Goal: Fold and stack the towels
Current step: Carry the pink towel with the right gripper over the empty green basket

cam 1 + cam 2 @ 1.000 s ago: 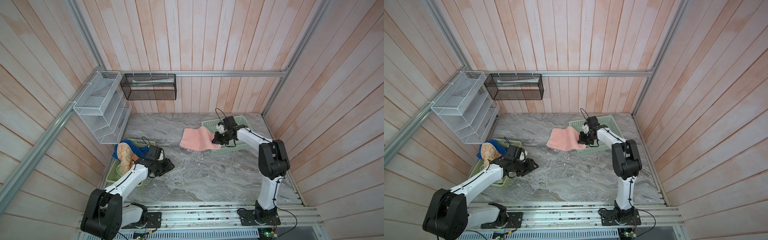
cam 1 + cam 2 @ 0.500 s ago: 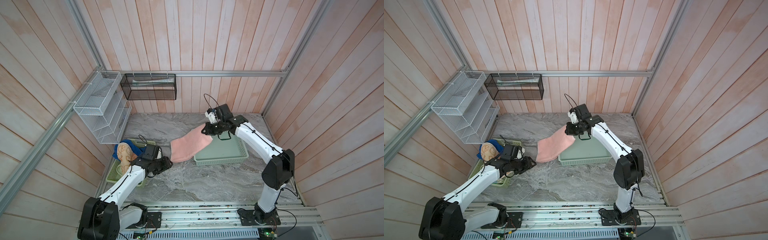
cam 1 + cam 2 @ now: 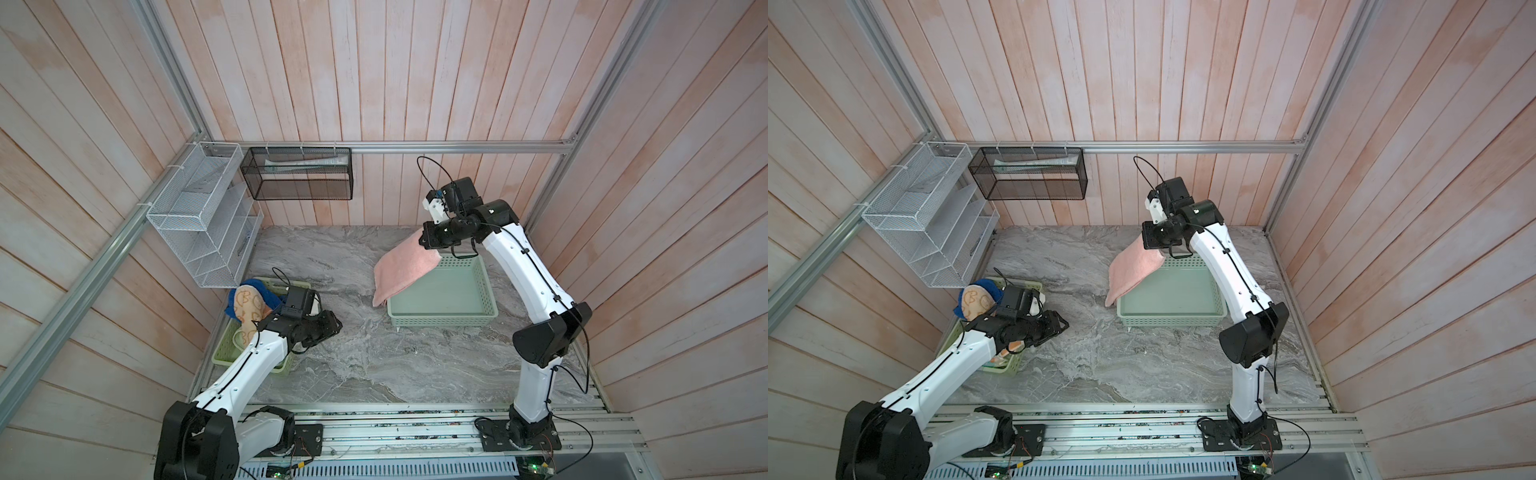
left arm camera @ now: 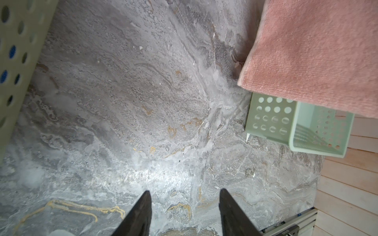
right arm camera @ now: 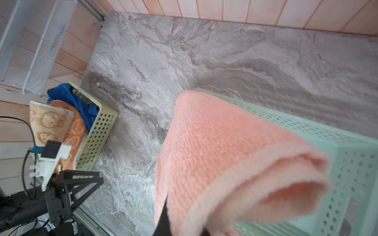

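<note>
While the right gripper point(image 3: 428, 243) clamps the pink towel point(image 3: 403, 272) aloft by one edge, it should lay it flat mid-table point(image 3: 374, 353); the left gripper point(image 4: 185, 194), half-open, holds nothing.

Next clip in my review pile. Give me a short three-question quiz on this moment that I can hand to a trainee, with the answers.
1. True or false: the right gripper is shut on the pink towel and holds it up.
2. The left gripper is: A) clamped on a towel; B) open and empty over the marble table; C) inside a basket.
3. Which basket holds the blue towel and the bunny towel?

Key: 1 true. 2 B. 3 the yellow-green basket beside the left arm.
</note>
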`<state>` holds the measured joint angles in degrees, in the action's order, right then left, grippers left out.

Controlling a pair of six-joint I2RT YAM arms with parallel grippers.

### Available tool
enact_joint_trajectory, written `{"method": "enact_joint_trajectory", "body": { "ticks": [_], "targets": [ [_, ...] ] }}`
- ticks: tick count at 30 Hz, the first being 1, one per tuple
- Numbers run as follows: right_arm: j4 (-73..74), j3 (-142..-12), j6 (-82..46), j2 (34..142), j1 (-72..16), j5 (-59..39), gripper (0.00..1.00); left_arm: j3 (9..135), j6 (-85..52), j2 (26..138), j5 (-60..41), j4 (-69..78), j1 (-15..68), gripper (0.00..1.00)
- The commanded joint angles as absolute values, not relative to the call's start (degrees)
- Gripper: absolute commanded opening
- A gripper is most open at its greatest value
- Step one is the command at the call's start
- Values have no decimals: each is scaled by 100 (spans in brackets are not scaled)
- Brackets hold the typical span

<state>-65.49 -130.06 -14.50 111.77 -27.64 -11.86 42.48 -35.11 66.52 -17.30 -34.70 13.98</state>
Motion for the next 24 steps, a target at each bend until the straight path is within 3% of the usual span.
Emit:
{"method": "enact_joint_trajectory", "body": {
  "ticks": [1, 24],
  "targets": [
    [-6847, -13414, -1331, 11180, -2641, -950, 0, 4437, -3375, 6582, -1614, -3602, 1351, 55],
    [-6685, -13285, -1141, 10683, -2174, -843, 0, 4447, -3401, 6826, -1756, -3408, 1327, 54]
  ]
}}
